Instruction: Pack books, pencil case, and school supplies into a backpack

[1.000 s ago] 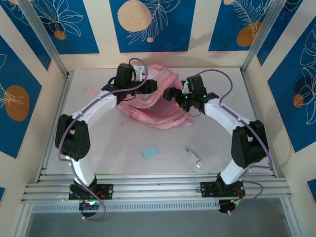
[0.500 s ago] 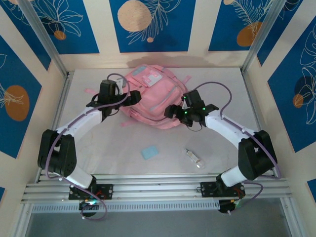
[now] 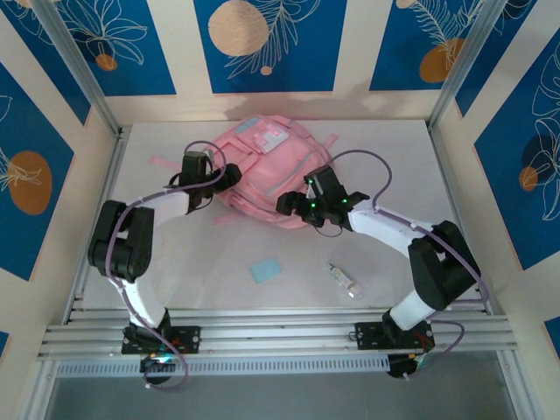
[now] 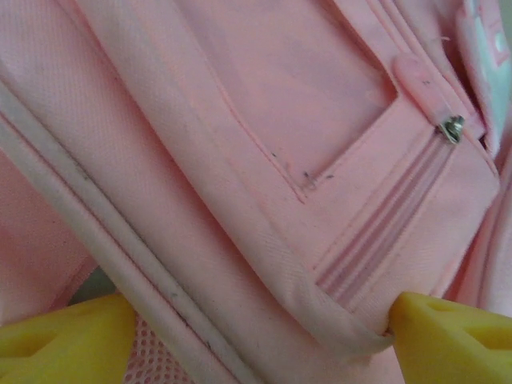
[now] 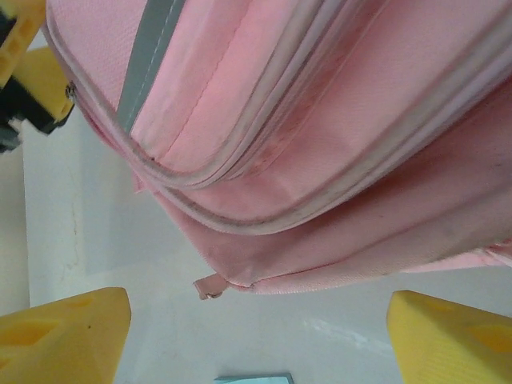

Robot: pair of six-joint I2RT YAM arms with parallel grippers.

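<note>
Change: backpack (image 3: 267, 171), held up and gaping a second ago, now lies flat on desk (image 3: 201, 262), front up. Judged: needs reopening before packing. It sits between the hands. Left hand (image 3: 229, 178) spread astride its edge, right hand (image 3: 287, 204) spread, just short. Long axis near-far, patch (image 3: 262, 136) end away.

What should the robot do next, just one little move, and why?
Probably swing the right claw, open beside the backpack, back toward the light blue pad: it and the small tube lie unpacked on the table, and the pad is nearest that claw.
</note>
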